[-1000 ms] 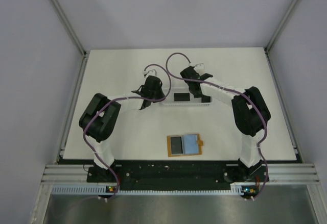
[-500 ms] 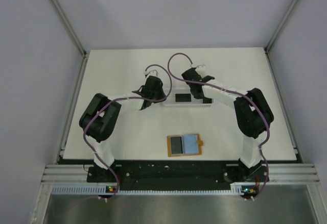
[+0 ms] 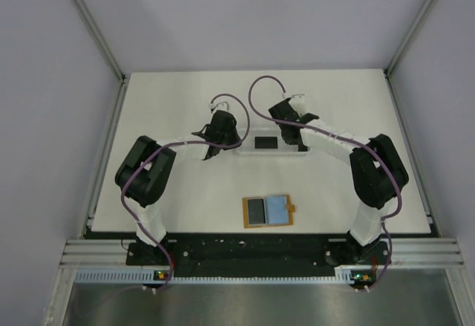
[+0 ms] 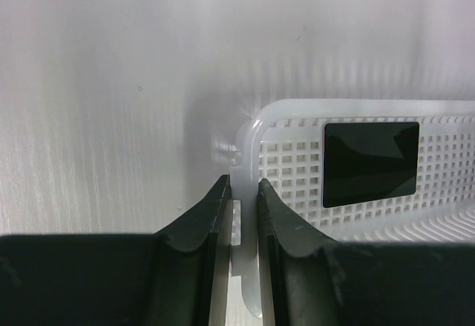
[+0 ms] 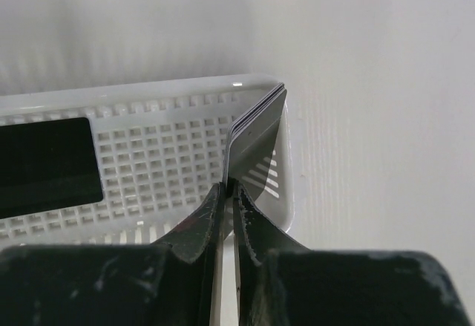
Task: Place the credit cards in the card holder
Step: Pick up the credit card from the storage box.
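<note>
Nearest the arm bases, an orange-tan card holder (image 3: 269, 212) lies open on the table (image 3: 185, 188), its left half dark, its right pale blue-grey. Farther back, the left gripper (image 4: 239, 185) clamps the rim of a white slotted tray (image 4: 289, 155). A glossy black card (image 4: 369, 164) lies flat inside it. At the tray's right end, the right gripper (image 5: 226, 186) pinches a tilted dark card (image 5: 256, 144)

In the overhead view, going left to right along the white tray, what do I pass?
The left gripper at the white tray end → black credit card lying in it → right gripper pinching dark cards.
</note>
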`<state>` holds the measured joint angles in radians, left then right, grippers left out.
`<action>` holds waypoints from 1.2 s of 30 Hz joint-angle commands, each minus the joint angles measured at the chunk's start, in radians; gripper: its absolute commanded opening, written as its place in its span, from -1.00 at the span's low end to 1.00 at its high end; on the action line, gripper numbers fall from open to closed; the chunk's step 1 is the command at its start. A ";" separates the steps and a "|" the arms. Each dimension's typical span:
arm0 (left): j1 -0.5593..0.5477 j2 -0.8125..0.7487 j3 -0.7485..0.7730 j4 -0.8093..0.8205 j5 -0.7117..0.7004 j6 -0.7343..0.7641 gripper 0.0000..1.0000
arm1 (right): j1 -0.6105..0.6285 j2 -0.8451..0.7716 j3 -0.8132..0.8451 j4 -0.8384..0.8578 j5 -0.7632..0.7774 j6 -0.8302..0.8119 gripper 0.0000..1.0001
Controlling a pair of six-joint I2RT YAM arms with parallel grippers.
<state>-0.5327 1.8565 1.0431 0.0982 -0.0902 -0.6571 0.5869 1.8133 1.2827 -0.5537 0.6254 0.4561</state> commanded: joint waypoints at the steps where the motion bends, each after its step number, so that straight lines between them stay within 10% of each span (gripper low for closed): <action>1: 0.023 -0.008 -0.025 -0.071 -0.074 0.022 -1.00 | -0.036 -0.078 -0.063 -0.022 0.039 -0.026 -1.00; 13: 0.023 -0.008 -0.012 -0.077 -0.051 0.040 -1.00 | -0.073 -0.249 -0.247 0.227 -0.170 -0.073 -1.00; 22: 0.023 -0.078 -0.026 -0.060 0.009 0.045 -0.03 | -0.162 -0.379 -0.342 0.340 -0.340 -0.059 -1.00; 36: 0.025 -0.304 -0.048 -0.094 0.061 0.080 0.15 | -0.306 -0.531 -0.474 0.512 -0.663 0.012 -1.00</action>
<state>-0.5121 1.6764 0.9977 0.0040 -0.0433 -0.6106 0.3508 1.3373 0.8341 -0.1589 0.1196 0.4206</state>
